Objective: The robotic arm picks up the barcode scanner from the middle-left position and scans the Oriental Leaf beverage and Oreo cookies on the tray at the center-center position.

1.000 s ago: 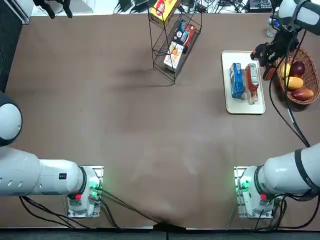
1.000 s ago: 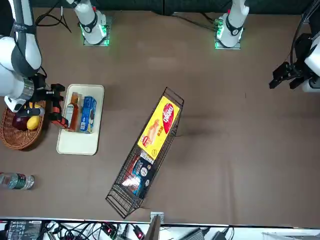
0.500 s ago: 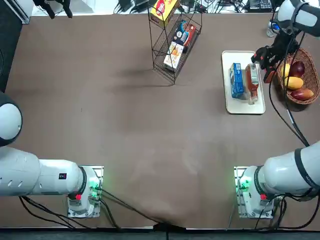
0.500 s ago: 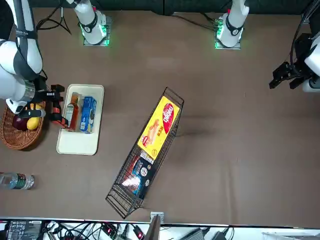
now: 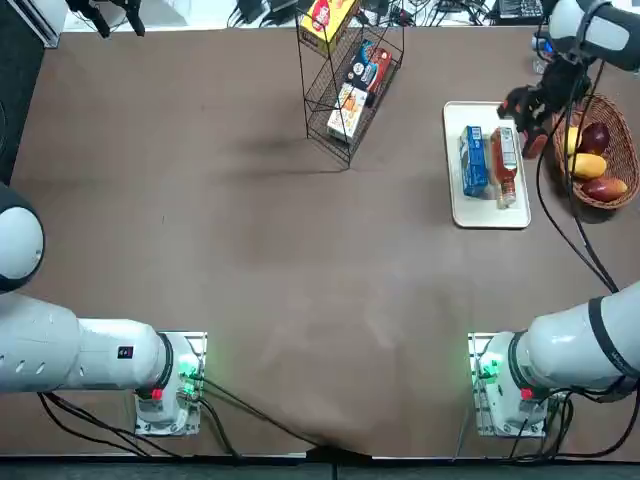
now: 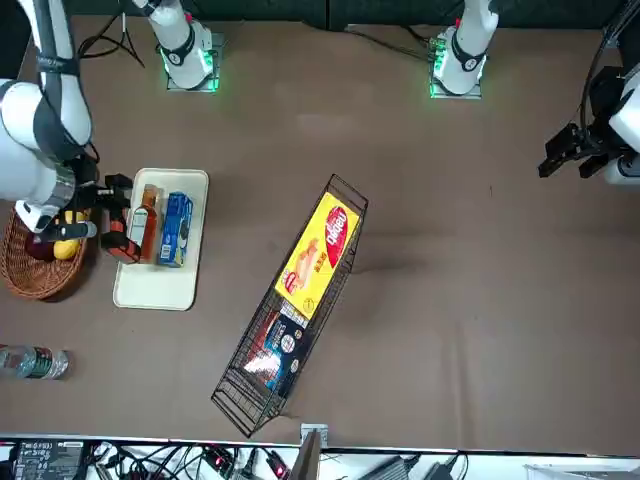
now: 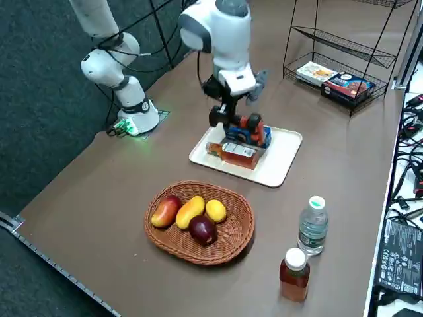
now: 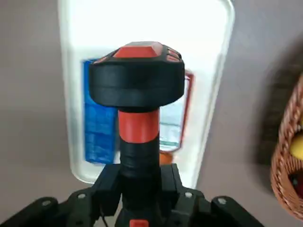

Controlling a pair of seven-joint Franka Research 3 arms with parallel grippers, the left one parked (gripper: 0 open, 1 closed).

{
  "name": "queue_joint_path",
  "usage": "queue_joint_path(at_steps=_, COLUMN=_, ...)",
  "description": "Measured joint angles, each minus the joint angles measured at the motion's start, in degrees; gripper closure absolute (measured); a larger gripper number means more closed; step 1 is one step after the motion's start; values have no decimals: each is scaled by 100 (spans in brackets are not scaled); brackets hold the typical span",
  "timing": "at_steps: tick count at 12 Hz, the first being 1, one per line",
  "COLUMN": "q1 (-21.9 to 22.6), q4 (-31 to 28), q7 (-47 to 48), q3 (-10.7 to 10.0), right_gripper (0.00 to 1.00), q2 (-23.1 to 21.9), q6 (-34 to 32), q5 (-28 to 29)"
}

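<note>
My right gripper (image 5: 529,106) is shut on the barcode scanner (image 5: 518,99), a black scanner with a red-orange band. It hovers by the tray's edge on the basket side, above the Oriental Leaf beverage (image 5: 503,165). In the wrist view the scanner's head (image 8: 137,80) points down over the white tray (image 8: 142,28), with the blue Oreo cookies (image 8: 99,127) and the bottle's label (image 8: 173,126) below it. Bottle (image 7: 234,153) and Oreo pack (image 6: 177,228) lie side by side on the tray (image 6: 150,285). The gripper (image 7: 226,117) is also in the side view.
A wicker fruit basket (image 5: 604,150) sits right beside the tray, close to the arm. A clear water bottle (image 7: 312,226) and a brown bottle (image 7: 293,274) stand beyond the basket. A tilted wire rack (image 5: 345,85) with snack boxes stands at the table's far middle.
The right gripper with the scanner has shifted a little away from the robot's base along the tray's basket-side edge. The bottle and cookie pack have not moved.
</note>
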Motion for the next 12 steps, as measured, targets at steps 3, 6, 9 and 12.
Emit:
queue_joint_path(at_steps=3, q1=644, q4=195, q7=653, q3=112, right_gripper=57, q2=-81, q6=-4, q5=51)
queue_joint_path(at_steps=6, q1=1395, q4=221, q7=1349, q3=164, right_gripper=57, q2=-72, q6=167, q5=319)
queue_joint_path(at_steps=9, q1=1921, q4=188, q7=2010, q3=174, right_gripper=57, q2=49, q6=501, q5=356)
queue_joint_path(at_steps=12, q1=2579, q4=117, q7=3089, q3=178, right_gripper=57, q2=405, q6=1300, q5=359)
